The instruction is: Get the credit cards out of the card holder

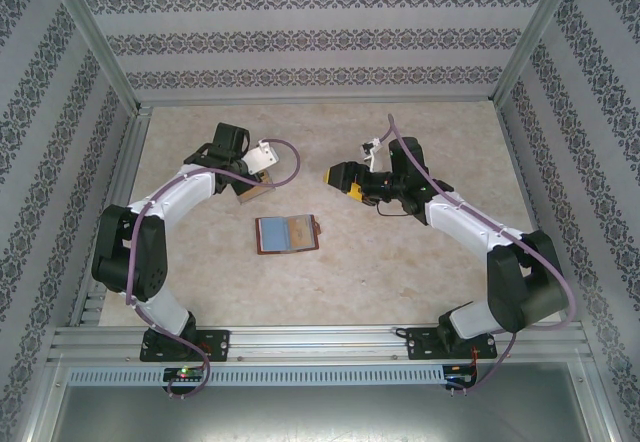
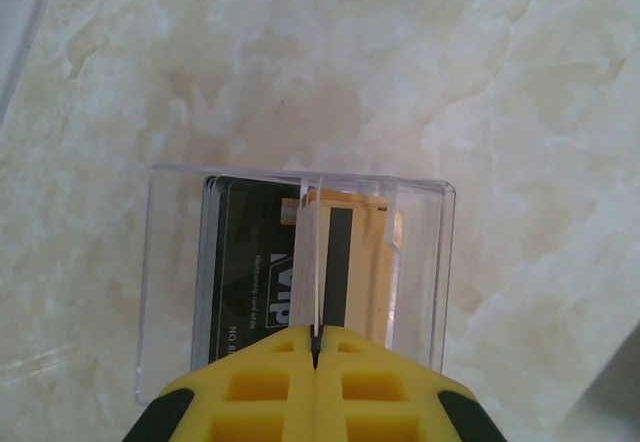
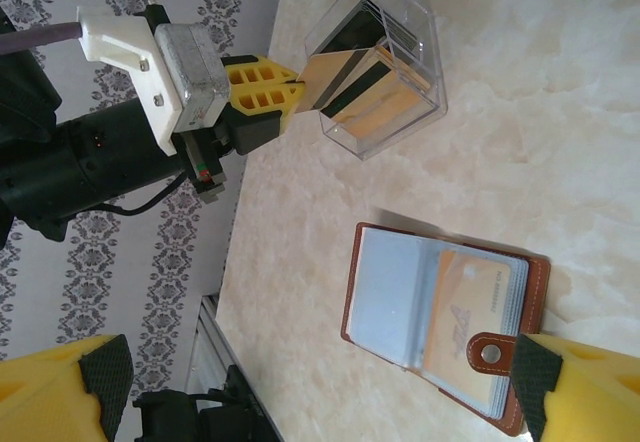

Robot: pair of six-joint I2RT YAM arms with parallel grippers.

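1. The right gripper (image 3: 322,367) has chunky yellow fingers (image 3: 60,387) with black pads. They stand nearest the right wrist camera, one at each bottom corner, spread wide and holding nothing.
2. Between those fingers lies the thin brown leather-like bifold card holder (image 3: 440,327), opened flat with its blue-grey inner panels facing up. A pale orange card (image 3: 470,302) sits in the sleeve on the side with the brown snap tab.
3. From above, the card holder (image 1: 288,233) rests near the middle of the marbled beige table surface (image 1: 420,282). It is slightly toward the left and near edges, between the two arms.
4. The left gripper (image 2: 315,337) is clenched on an orange card with a black stripe (image 3: 375,87), seen edge-on from its own wrist.
5. A small clear plastic box (image 2: 170,292) holding black and gold cards stands directly under that orange card. The card's free end falls within the box's outline, and whether they touch is unclear. The box sits just beyond the card holder toward the far left corner, apart from it.
6. From above, the right gripper (image 1: 340,175) is right of the box, pointing toward the left gripper (image 1: 255,177).
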